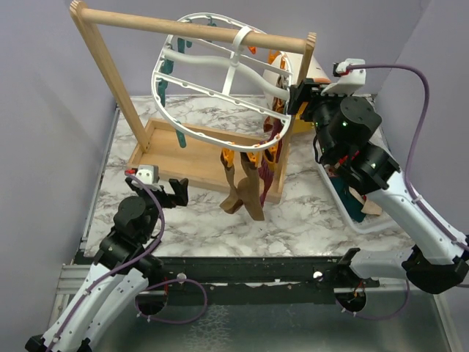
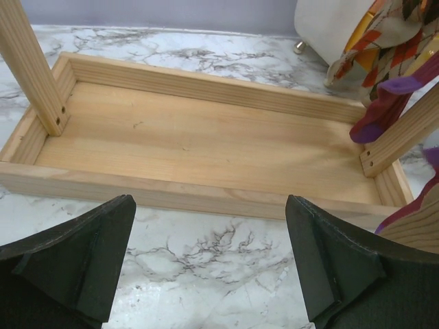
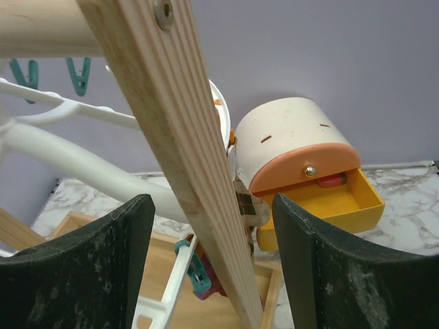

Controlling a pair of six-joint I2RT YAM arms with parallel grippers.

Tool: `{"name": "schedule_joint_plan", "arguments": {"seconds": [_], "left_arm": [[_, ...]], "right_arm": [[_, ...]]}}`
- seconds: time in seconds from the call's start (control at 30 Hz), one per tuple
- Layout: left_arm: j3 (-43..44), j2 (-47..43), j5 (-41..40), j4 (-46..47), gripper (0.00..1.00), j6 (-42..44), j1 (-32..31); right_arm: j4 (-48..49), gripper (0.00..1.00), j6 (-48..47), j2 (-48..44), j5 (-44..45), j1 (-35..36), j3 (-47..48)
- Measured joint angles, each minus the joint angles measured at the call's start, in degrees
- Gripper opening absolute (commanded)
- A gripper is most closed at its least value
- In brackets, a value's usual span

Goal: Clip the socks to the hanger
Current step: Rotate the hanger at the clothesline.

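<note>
Socks (image 1: 245, 187) are seen clipped to the hanger (image 1: 233, 59), dangling over the wooden tray (image 1: 168, 150). Soft, light and floppy, probably best pinched at the cuff. The left gripper (image 1: 176, 189) is parked over the bench (image 1: 190, 220) with jaws wide open. The right gripper (image 1: 297, 99) jaws are spread around the rack post (image 3: 192, 171), nothing gripped.

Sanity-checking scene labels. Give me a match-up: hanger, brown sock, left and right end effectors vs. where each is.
1. hanger
2. brown sock
3. left end effector
4. right end effector

A. open, over marble in front of the tray
B. open, astride the post
C. hooked on the bar
D. dangling from a clip

Pairs: 1-C, 2-D, 3-A, 4-B
</note>
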Motion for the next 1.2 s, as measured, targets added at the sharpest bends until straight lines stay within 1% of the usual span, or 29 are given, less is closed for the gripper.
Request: {"name": "schedule_joint_plan", "arguments": {"seconds": [0.13,0.23,0.37,0.57,0.77,0.93,1.2], "left_arm": [[0.00,-2.54,-1.84,-0.09,0.99,-0.04,0.00],[0.00,-3.23,-2.95,-0.13,0.99,-0.17,0.00],[0.00,-3.19,-3.56,-0.15,0.99,-0.20,0.00],[0.00,-3.10,-3.78,-0.17,0.99,-0.20,0.00],[0.00,-2.93,-3.76,-0.15,0.99,-0.22,0.00],[0.00,-2.82,-3.74,-0.15,0.99,-0.22,0.00],[0.00,-2.82,-3.72,-0.15,0.99,-0.22,0.00]], "right_arm": [[-0.11,0.70,1.90,2.91,-3.74,-3.34,-0.26],[0.20,0.62,2.34,3.28,-5.42,-4.70,-1.18],[1.57,0.54,2.54,3.96,-8.98,-7.78,-1.38],[4.09,0.37,2.36,6.16,-15.10,-11.72,-1.73],[6.84,0.20,0.07,7.10,-18.88,-14.27,-2.23],[7.54,0.13,-2.03,7.19,-22.38,-15.37,-2.47],[9.77,0.10,-5.84,7.87,-27.36,-18.16,-3.26]]}}
